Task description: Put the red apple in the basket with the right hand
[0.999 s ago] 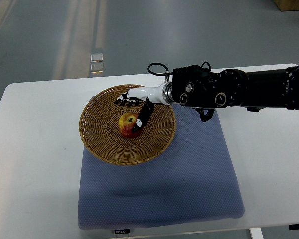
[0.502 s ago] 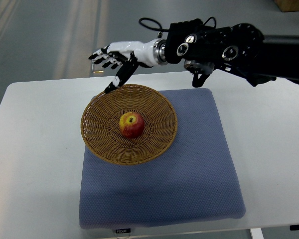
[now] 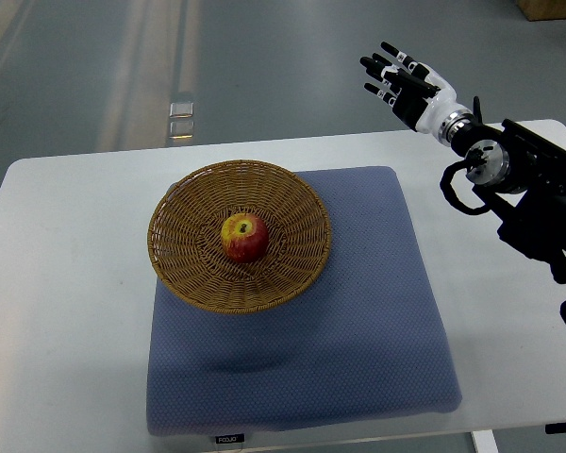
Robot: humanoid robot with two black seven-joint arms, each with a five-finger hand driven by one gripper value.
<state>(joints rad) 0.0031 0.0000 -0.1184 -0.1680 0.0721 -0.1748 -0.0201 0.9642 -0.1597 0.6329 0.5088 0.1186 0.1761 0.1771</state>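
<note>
Red apple (image 3: 244, 236) resting in basket (image 3: 184, 274) centre; right hand (image 3: 404, 83) well apart, fingers spread, empty

One small black tag (image 3: 230, 438) sits on the near edge of the blue mat (image 3: 358, 330), its light print too tiny to read.

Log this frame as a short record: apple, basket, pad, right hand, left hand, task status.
apple: red apple lying in the middle of the basket, stem up
basket: wicker basket on the blue pad's far left corner
pad: blue pad on the white table
right hand: right hand open, empty, beyond the table's far edge
left hand: not in view
task status: apple in basket, looks done
</note>
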